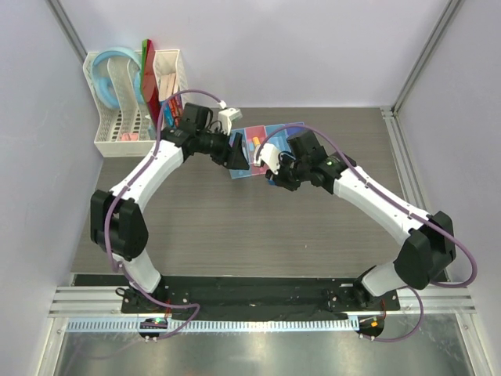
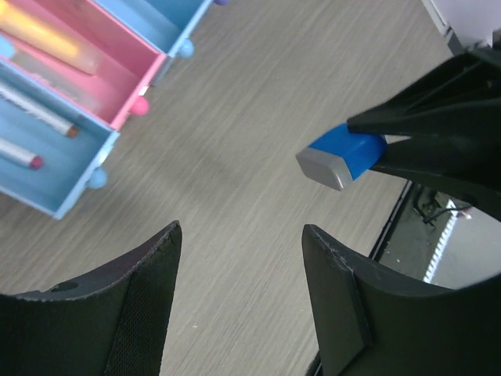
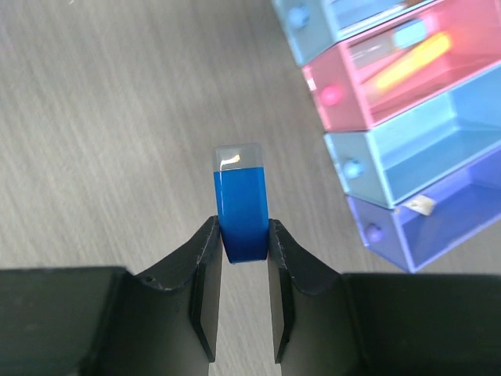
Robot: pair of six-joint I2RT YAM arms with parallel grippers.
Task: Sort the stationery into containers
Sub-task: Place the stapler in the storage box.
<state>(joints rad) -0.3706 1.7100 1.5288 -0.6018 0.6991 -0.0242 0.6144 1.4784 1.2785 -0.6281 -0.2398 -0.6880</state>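
Note:
A small blue block (image 3: 241, 207) with a grey end (image 2: 344, 155) is pinched at its lower end by my right gripper (image 3: 243, 235), which is shut on it above the wooden table. The row of joined containers (image 3: 423, 149) lies to the right of it, running light blue, pink (image 3: 399, 70), light blue, violet (image 3: 438, 219). An orange-yellow piece (image 3: 411, 61) lies in the pink bin. Two thin pens (image 2: 39, 113) lie in the end light-blue bin (image 2: 55, 157). My left gripper (image 2: 241, 229) is open over bare table, nothing between its fingers. From above, both grippers (image 1: 239, 157) (image 1: 270, 168) partly hide the bins (image 1: 262, 139).
A white mesh rack (image 1: 133, 102) with folders and a blue roll stands at the back left corner. A small white scrap (image 3: 421, 205) sits in the violet bin. Bare wooden table lies behind the held block in the left wrist view.

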